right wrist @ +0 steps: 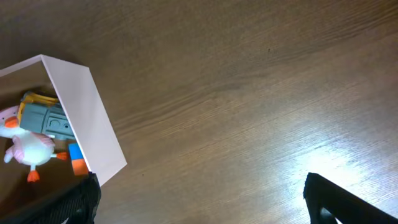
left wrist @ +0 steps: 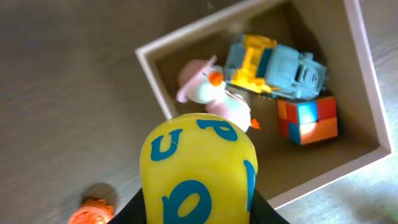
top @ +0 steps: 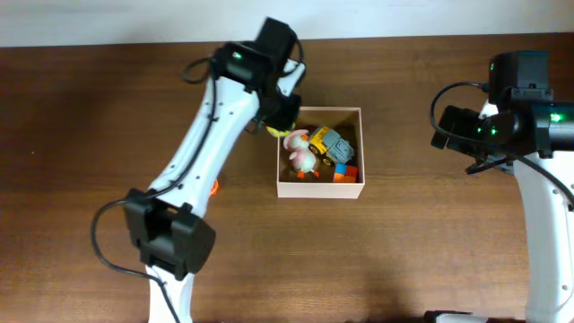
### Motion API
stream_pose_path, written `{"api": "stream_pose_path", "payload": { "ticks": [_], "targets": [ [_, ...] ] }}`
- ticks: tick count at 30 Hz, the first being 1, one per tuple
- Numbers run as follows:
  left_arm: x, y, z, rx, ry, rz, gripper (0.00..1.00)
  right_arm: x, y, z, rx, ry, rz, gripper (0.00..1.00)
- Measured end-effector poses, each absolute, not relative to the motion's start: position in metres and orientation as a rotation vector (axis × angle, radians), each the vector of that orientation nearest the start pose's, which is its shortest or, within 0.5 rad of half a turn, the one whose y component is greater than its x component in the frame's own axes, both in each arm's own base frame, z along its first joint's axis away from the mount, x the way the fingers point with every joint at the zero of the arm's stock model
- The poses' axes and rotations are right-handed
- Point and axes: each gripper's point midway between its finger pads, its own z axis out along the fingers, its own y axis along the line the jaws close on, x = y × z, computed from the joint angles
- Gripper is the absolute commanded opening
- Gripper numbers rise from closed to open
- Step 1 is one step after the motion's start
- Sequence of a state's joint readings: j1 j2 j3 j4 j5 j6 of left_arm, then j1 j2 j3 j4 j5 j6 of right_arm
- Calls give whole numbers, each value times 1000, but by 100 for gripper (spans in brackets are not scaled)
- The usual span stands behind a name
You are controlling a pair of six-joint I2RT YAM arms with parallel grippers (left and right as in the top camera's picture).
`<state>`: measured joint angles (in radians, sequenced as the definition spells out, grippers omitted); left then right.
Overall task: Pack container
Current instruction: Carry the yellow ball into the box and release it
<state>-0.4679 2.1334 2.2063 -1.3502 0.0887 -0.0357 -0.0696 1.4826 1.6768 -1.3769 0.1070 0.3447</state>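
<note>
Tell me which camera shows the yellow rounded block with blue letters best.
Left wrist: the yellow rounded block with blue letters fills the foreground, lettering clear. Overhead shows only a yellow sliver beside the cream-walled square container. Right wrist misses it.

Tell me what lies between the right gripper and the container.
Only bare table: the right wrist view shows plain wood from the right gripper to the white wall of the container. The overhead view agrees.
</note>
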Motion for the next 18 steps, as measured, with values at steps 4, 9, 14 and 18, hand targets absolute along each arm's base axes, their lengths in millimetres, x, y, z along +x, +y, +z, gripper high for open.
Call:
{"api": "stream_pose_path", "payload": {
  "ticks": [4, 9, 14, 18],
  "targets": [
    [405, -245, 146, 687, 2859, -219, 39, 316, -40, 256, 593, 2678, -72, 99],
    [392, -258, 105, 754, 2940, -189, 47, 316, -40, 256, 592, 2678, -72, 99],
    [387, -263, 93, 775, 2966, -179, 67, 316, -40, 256, 592, 2678, -72, 99],
    [379, -260, 98, 776, 2998, -166, 86, 316, -40, 256, 592, 2678, -72, 99]
  ]
}}
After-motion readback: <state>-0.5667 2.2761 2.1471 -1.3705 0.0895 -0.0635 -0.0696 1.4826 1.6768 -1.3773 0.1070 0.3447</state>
